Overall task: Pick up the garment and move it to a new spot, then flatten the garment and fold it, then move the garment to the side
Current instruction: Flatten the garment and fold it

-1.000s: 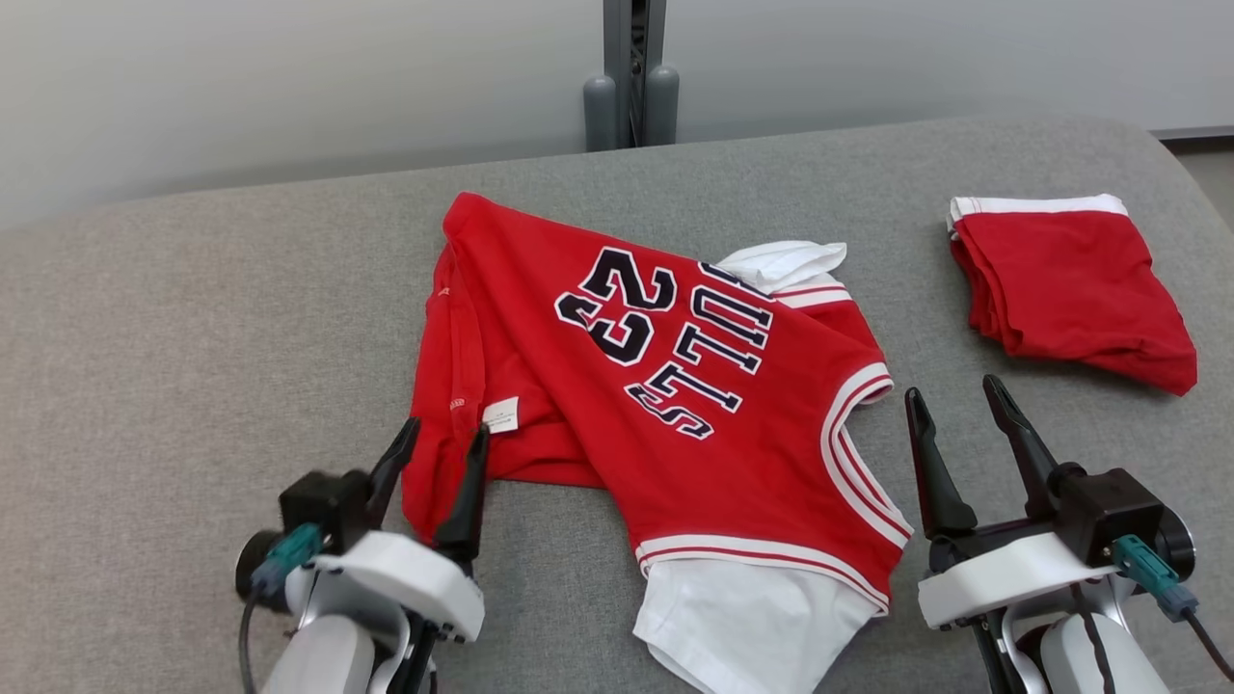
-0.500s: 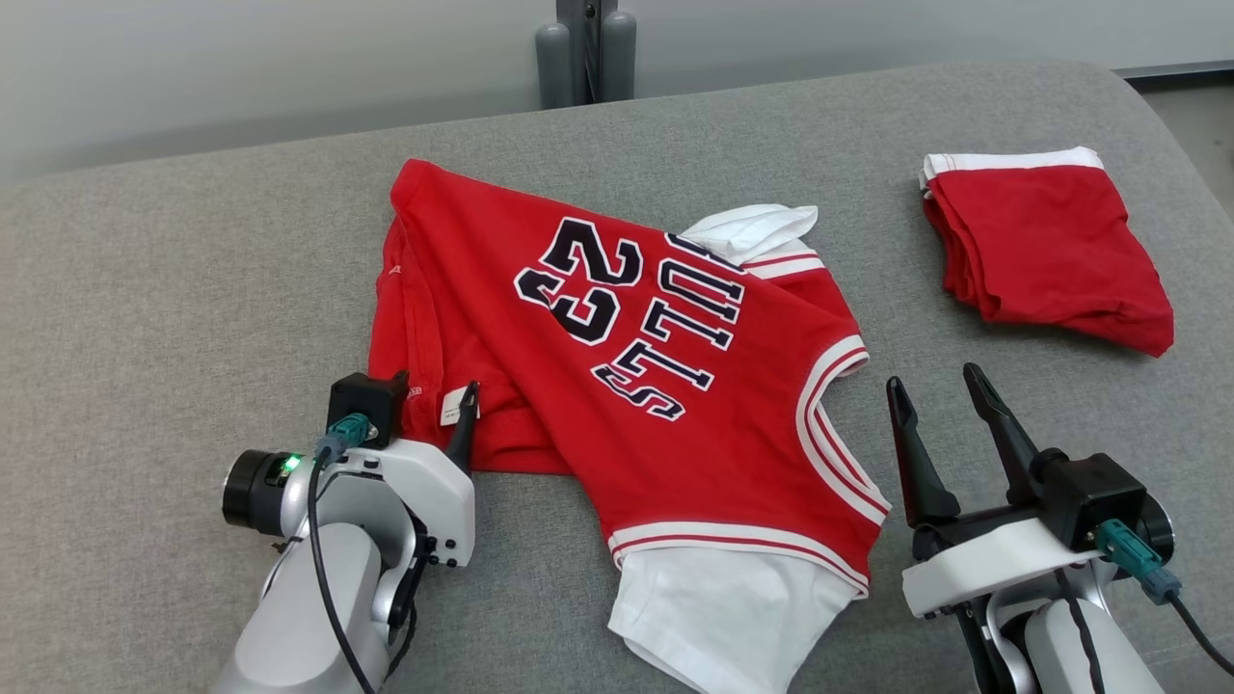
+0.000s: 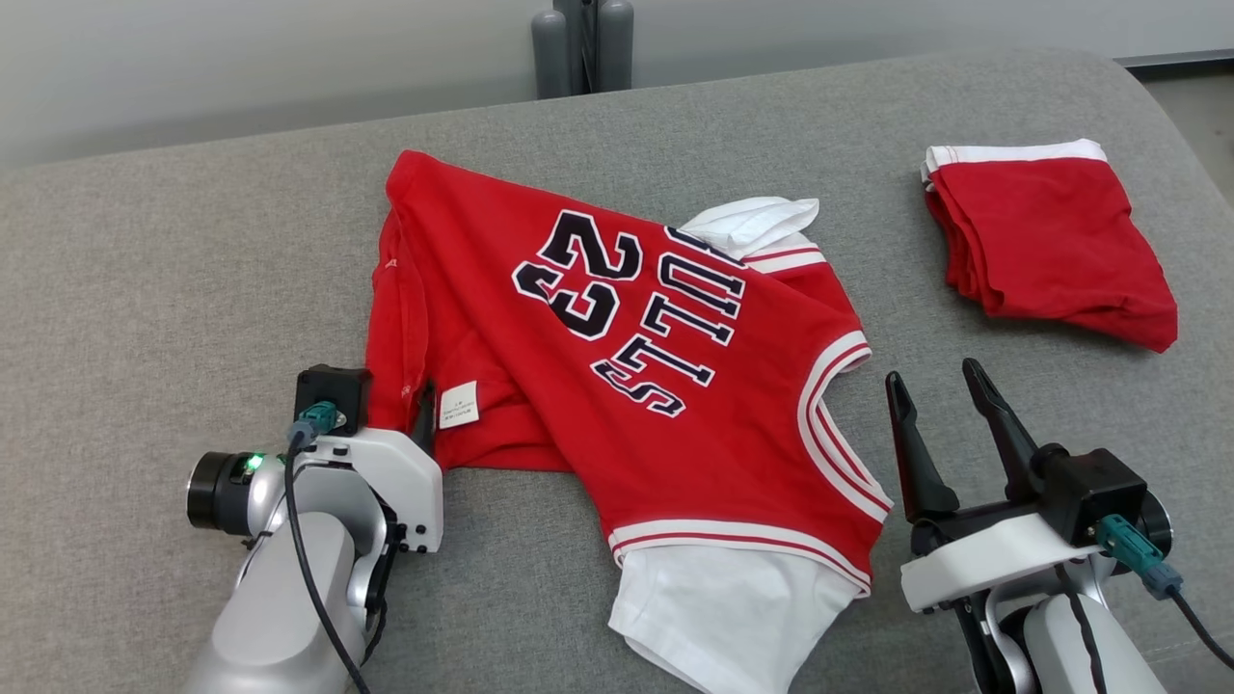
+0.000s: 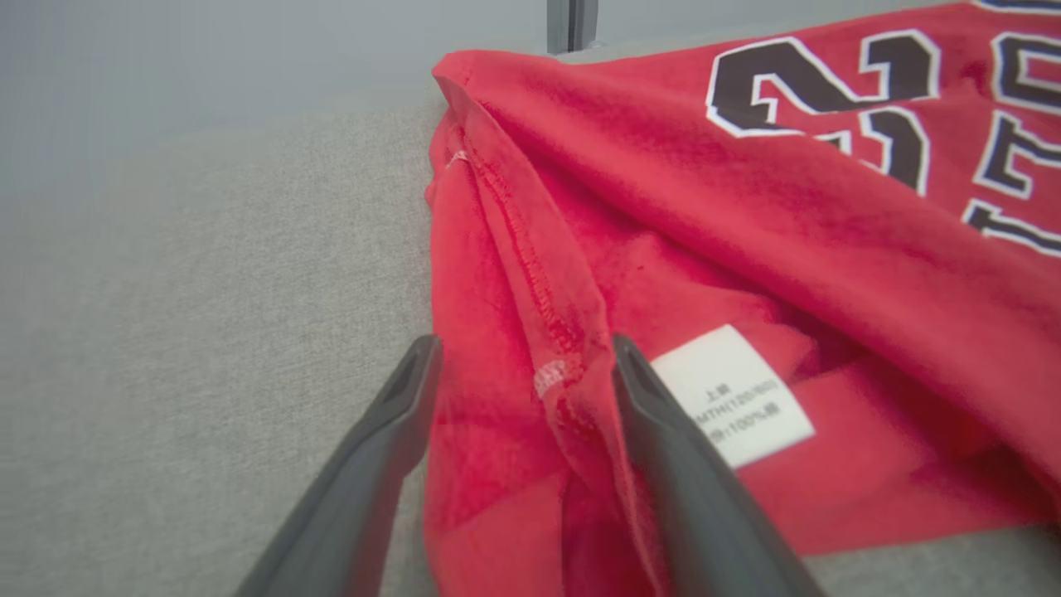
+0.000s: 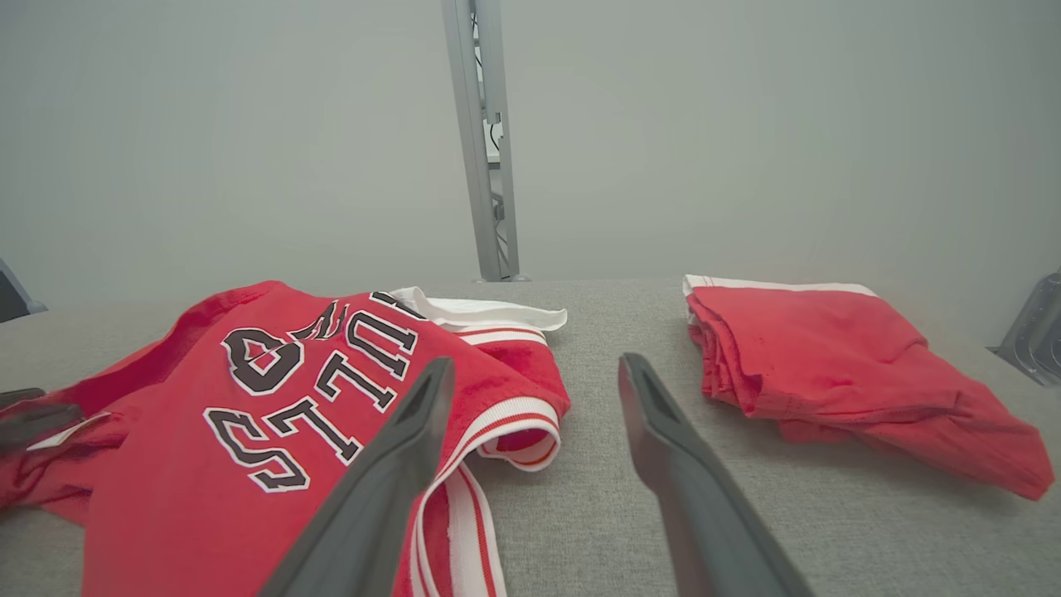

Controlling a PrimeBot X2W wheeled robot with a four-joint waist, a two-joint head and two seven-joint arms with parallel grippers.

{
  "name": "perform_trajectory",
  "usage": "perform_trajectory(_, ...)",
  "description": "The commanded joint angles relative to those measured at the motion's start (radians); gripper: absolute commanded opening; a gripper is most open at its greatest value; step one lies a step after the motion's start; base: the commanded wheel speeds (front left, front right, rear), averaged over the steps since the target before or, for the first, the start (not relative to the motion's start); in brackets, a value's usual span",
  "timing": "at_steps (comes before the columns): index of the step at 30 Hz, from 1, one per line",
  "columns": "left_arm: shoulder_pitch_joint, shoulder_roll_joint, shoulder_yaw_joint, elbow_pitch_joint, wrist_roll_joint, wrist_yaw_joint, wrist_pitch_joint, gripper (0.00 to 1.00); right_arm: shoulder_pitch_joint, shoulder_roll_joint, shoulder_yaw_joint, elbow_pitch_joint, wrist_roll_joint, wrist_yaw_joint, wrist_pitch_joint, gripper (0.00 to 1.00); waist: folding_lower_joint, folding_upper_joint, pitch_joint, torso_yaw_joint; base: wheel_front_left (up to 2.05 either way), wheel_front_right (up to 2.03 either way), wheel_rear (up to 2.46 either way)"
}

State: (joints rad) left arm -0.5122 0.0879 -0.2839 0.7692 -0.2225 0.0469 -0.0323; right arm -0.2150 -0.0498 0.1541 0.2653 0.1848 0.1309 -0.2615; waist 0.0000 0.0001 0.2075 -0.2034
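Observation:
The garment [image 3: 540, 386] is a red jersey with dark "23" lettering and white sleeves, lying crumpled in the middle of the grey cushion [image 3: 193, 270]. My left gripper [image 3: 395, 410] is at its near-left edge, tipped down onto the cloth. In the left wrist view the left gripper [image 4: 524, 348] is open, its two fingers straddling a raised fold of the garment's [image 4: 746, 207] red hem beside a white care label [image 4: 733, 394]. My right gripper [image 3: 932, 376] stands open and empty just right of the jersey's striped armhole. In the right wrist view the right gripper [image 5: 537, 363] points between the garment [image 5: 166, 464] and the other red cloth.
A folded red garment with a white band [image 3: 1046, 241] lies at the far right of the cushion, also in the right wrist view [image 5: 829, 365]. A grey post [image 3: 578, 48] stands behind the cushion's back edge, against a pale wall. The cushion's right edge curves away near the folded cloth.
The head camera has shifted a little. My left gripper has turned downward and pushed onto the garment's left edge, so its fingers now straddle the hem. The right gripper has held still.

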Motion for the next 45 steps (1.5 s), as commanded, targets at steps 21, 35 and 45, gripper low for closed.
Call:
perform_trajectory(21,-0.025,-0.015,-0.002,0.024,-0.088,-0.054,-0.051,0.0,-0.006,-0.003,0.004,0.022,0.004,0.0,-0.004,1.0,0.0,-0.0001,-0.019,0.022,0.0,0.0,0.0)
perform_trajectory(35,0.04,-0.015,0.009,-0.045,-0.15,-0.1,-0.114,0.0,0.015,-0.008,0.013,0.103,0.013,0.0,-0.004,1.0,0.0,-0.0001,-0.087,0.047,0.0,0.0,0.0)
perform_trajectory(45,0.101,0.007,0.043,-0.101,-0.21,-0.123,-0.15,0.0,0.053,-0.033,0.13,0.198,0.147,0.0,0.024,1.0,0.0,-0.0001,-0.134,0.067,0.0,0.0,0.0)
